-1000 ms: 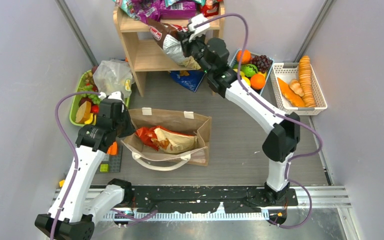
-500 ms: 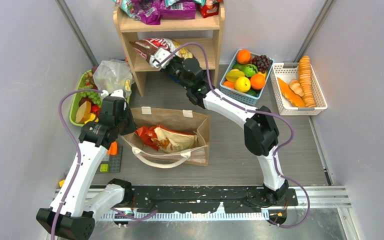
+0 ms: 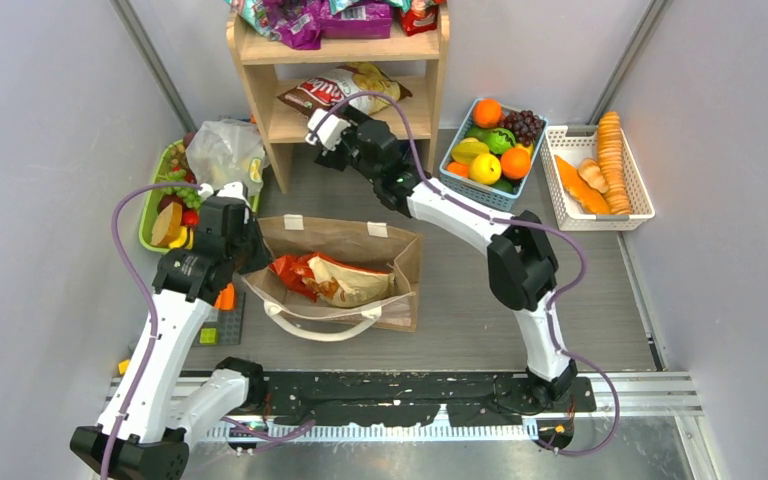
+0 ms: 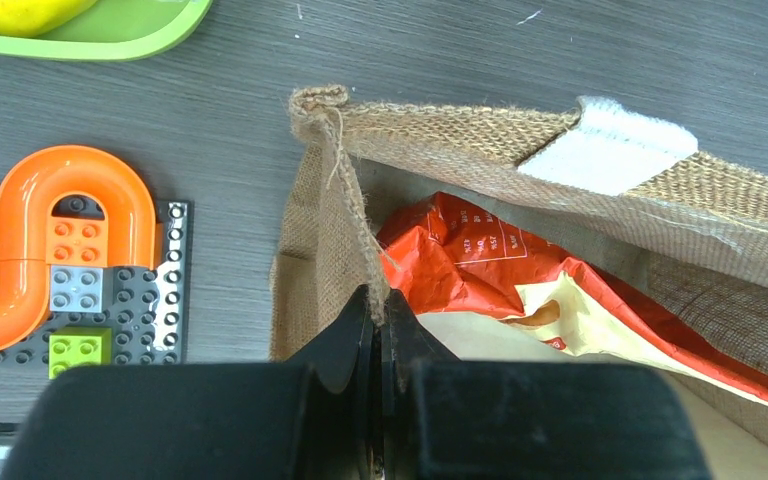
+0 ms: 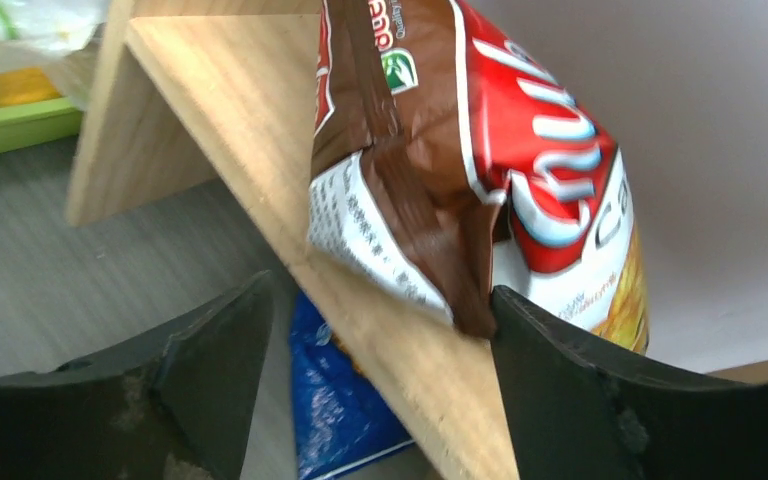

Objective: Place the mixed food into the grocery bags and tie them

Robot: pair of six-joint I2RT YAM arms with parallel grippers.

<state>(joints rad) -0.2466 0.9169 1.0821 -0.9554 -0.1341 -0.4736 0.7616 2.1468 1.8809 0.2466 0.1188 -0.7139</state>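
On the table, seen from above, the burlap tote lies open-mouthed between the arms with a red-orange packet inside. The left tool sits at its left rim. The right tool hovers just before the wooden shelf, whose middle board carries the brown-white packet. The clear plastic bag lies crumpled left of the shelf.

Left wrist view: the left tool is pinched together on the tote's frayed rim. The weave looks coarse and floppy, so the mouth probably sags unless held.

Right wrist view: the fingers stand wide apart, gripping nothing. The packet's crimped brown corner lies behind the board edge between them. Glossy, puffed and light, it would likely slip or crush, so the flat crimped seam seems the soundest hold.
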